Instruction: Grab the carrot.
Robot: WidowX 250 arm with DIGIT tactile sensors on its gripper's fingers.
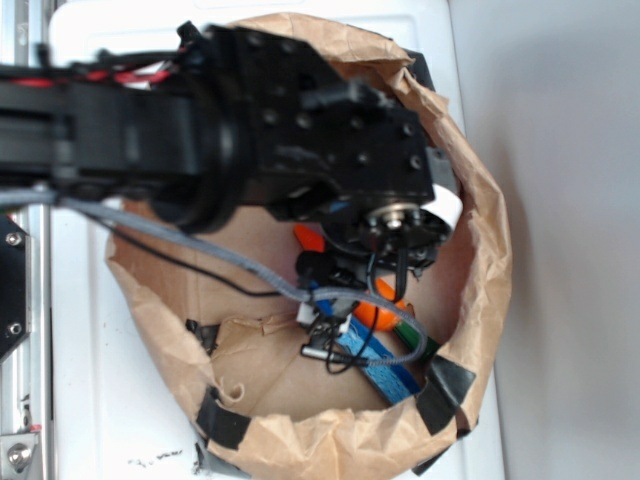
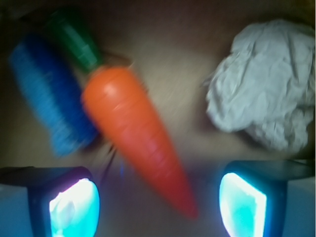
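- While the pincer [image 2: 158, 202] hangs with its jaws spread wide and nothing between them, the carrot [image 2: 131, 133] lies flat on the brown paper just below, its pointed tip reaching into the gap between the two fingers [image 2: 74, 205].
- Its green stem end points away toward the upper left in the wrist view, right beside the blue block [image 2: 49, 111]; the white paper wad [image 2: 266, 84] sits well off to the other side.
- From outside, two patches of orange and a bit of the green stem show under the arm, inside the paper bag [image 1: 490, 260] on the white counter [image 1: 100, 420].
- Glossy, hard-looking plastic here, so likely light and stiff, not fragile, but slippery!
- That taper is the catch: squeeze near the tip and it could squirt out.
- Best bet looks like the thick upper body, just short of the stem, jaws across its width.
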